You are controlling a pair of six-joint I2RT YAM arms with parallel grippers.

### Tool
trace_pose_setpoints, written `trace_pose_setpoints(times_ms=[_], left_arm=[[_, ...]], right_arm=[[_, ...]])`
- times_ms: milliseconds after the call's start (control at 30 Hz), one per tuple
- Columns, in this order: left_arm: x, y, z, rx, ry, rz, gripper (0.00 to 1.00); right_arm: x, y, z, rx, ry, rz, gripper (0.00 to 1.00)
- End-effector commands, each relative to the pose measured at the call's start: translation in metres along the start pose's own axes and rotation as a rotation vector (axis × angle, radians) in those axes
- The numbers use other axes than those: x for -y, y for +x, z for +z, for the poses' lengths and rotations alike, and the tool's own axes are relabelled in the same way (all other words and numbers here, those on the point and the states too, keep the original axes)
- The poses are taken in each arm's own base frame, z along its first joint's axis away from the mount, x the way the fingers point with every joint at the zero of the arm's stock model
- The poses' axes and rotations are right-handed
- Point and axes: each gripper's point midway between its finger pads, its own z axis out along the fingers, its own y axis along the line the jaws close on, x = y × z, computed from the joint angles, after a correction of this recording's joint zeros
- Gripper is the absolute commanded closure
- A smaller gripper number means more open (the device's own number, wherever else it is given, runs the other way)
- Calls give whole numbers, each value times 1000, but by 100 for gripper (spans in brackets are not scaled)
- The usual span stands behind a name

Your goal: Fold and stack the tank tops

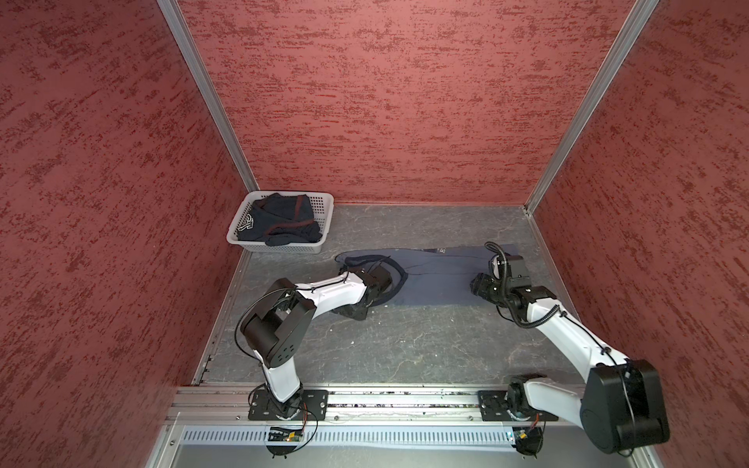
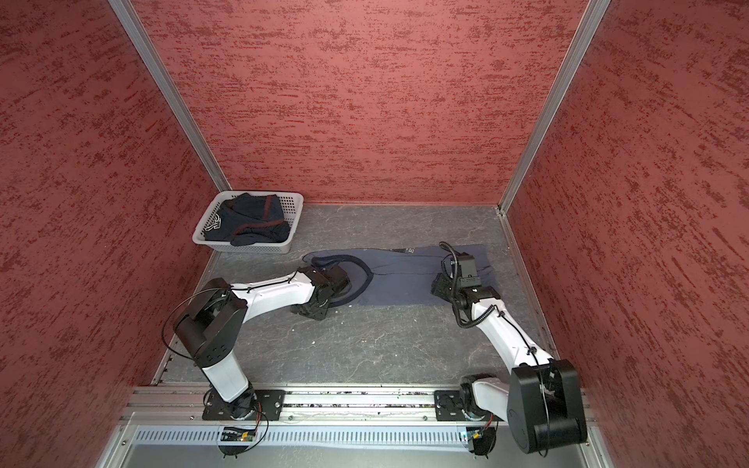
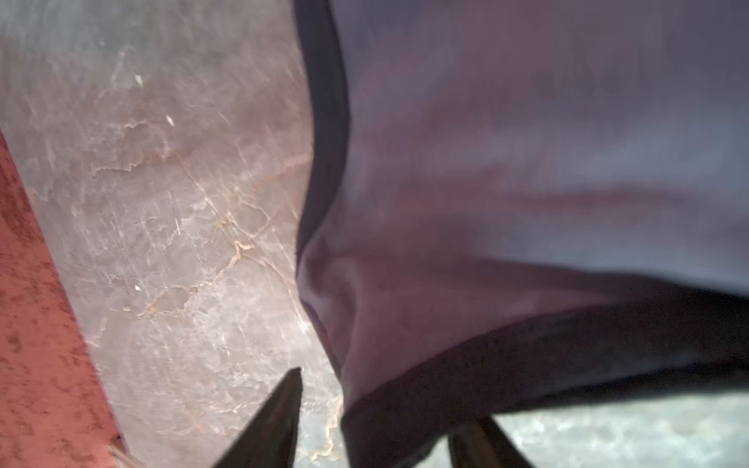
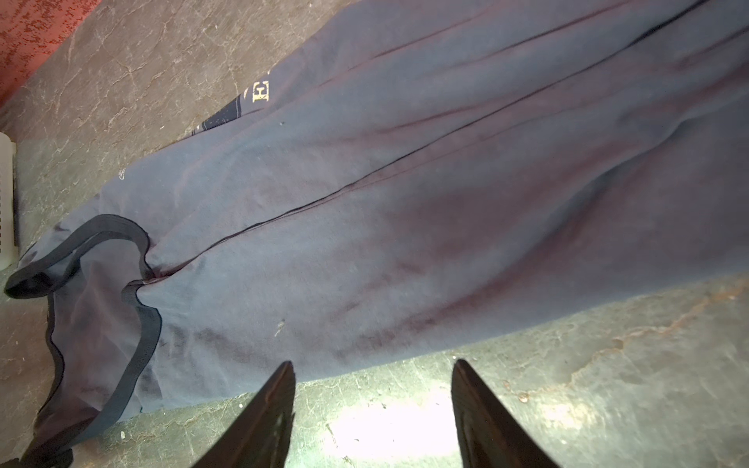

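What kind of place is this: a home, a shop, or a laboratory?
Probably a laboratory robot test cell. A left arm and a right arm are bolted to an aluminium rail, red wall panels in metal framing enclose the tabletop, with a slate-blue tank top and a basket on it.

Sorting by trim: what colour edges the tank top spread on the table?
Dark navy trim on the slate-blue tank top; clearest in the right wrist view.
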Motion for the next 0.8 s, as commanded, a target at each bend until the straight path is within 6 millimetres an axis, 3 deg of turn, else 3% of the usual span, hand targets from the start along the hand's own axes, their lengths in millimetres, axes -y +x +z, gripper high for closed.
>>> trace_pose_setpoints(times_ms=[0, 333, 533, 767], left_arm=[[-6, -24, -8, 72, 29, -56, 53], [1, -44, 8, 51, 181, -110, 56], [5, -47, 15, 28, 303, -190, 69], [-3, -37, 30, -12, 369, -308, 88]], right_arm=[[-3, -2, -2, 13, -7, 2, 37], [0, -2, -3, 14, 11, 1, 37], [7, -3, 6, 11, 53, -16, 37], [22, -22, 29, 3, 179, -22, 37]])
